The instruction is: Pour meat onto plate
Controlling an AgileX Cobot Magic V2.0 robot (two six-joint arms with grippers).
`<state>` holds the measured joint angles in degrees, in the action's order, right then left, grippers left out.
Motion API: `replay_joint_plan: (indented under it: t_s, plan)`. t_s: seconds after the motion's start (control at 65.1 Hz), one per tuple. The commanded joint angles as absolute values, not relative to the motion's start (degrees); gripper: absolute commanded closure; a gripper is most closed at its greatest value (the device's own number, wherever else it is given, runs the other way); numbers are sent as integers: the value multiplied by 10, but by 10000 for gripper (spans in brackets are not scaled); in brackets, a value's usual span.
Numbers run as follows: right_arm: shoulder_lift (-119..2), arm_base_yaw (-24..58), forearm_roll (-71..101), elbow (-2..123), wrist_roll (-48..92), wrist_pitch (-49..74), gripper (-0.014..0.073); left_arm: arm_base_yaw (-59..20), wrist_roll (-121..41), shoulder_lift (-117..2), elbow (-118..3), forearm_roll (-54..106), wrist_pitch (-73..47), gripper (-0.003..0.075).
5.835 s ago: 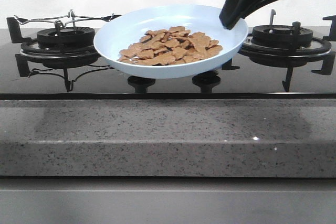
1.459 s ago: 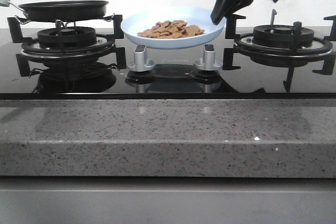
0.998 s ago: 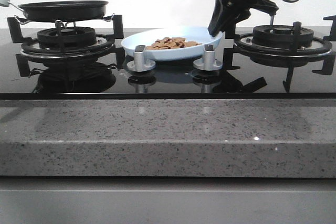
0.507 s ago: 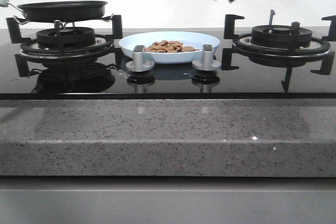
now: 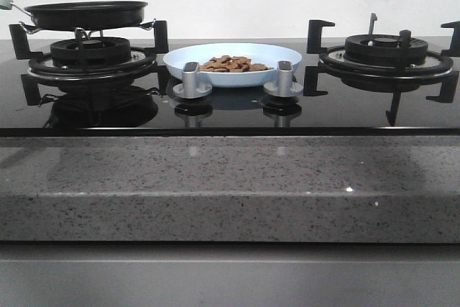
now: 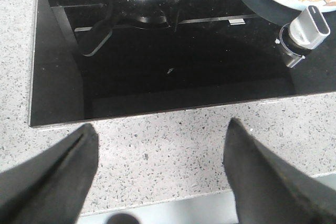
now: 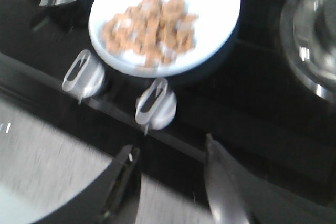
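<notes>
Right claw [image 7: 170, 182] lifted off, open; meat [image 5: 231, 65] on plate [image 5: 180, 59].

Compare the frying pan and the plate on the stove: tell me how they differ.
The frying pan is black; the plate is pale blue-white. The pan sits raised on the left burner grate; the plate rests low on the glass behind the two knobs. The plate holds the meat; the pan's inside is hidden from the front view. Both are round, shallow and ungripped.
</notes>
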<state>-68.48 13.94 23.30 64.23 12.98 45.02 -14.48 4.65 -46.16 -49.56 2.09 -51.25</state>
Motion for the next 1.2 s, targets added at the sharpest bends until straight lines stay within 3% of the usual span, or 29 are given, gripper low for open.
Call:
replay_joint_plan:
  t_s: [0.0, 0.399, 0.507, 0.706, 0.799, 1.182]
  plan:
    - [-618, 137, 240, 612, 138, 417, 266, -149, 52, -457, -510, 25, -475, 230]
    - [-429, 137, 240, 446, 137, 419, 281, -149, 52, -457, -510, 27, -478, 240]
    - [-407, 137, 240, 433, 137, 425, 388, -149, 52, -457, -510, 27, -479, 342]
    - [-401, 137, 241, 431, 137, 436, 638, -149, 52, -457, -510, 32, -479, 631]
    - [-401, 137, 241, 431, 137, 433, 660, -149, 49, -457, -510, 32, -477, 733]
    - [-401, 137, 241, 431, 137, 433, 664, -149, 31, -457, -510, 47, -464, 741]
